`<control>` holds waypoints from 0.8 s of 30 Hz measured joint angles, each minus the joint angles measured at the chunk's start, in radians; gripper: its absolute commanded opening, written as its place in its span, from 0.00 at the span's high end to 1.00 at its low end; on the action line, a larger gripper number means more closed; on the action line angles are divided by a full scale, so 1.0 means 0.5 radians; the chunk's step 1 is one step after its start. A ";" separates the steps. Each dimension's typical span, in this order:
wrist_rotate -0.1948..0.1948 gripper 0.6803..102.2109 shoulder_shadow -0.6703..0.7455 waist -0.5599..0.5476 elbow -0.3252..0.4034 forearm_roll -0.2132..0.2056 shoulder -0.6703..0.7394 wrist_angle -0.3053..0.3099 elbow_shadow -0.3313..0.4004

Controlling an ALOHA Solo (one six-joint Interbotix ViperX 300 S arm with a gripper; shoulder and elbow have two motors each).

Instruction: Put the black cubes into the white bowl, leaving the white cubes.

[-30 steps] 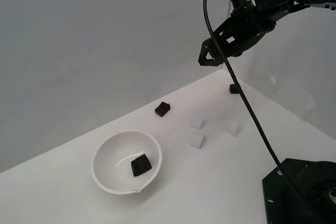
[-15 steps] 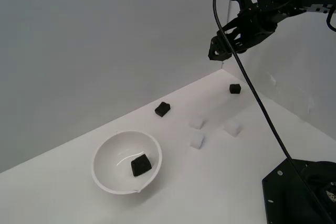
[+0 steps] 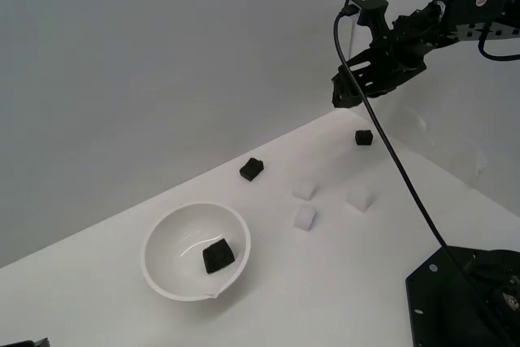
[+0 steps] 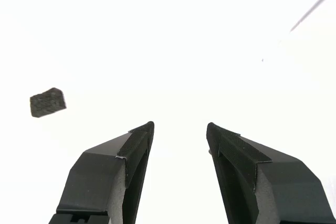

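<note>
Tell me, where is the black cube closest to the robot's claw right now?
In the exterior view, that black cube sits on the table's far right, just below the open gripper, apart from the white cubes.

The gripper (image 3: 345,95) hung in open air above the far corner of the table (image 3: 349,282), its jaws apart with nothing between the fingers (image 4: 137,142). Below it and slightly to one side sat a lone black cube (image 3: 363,137), with bare surface all around it and nothing crowding it. Farther from the gripper, three white cubes (image 3: 305,217) formed a loose cluster, lying between it and the white bowl (image 3: 166,278). Another black cube (image 3: 251,170) stood apart from that cluster, with free passage around it.
</note>
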 measured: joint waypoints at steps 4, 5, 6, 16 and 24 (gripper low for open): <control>0.003 0.46 -0.061 0.012 -0.003 0.021 -0.058 -0.012 0.000; 0.000 0.46 -0.074 0.021 0.000 0.025 -0.071 -0.021 0.000; 0.000 0.46 -0.086 0.031 0.000 0.025 -0.086 -0.031 0.000; 0.000 0.02 -0.169 0.107 0.000 0.031 -0.172 -0.015 0.000; 0.003 0.02 -0.285 0.138 -0.003 0.031 -0.288 -0.018 0.000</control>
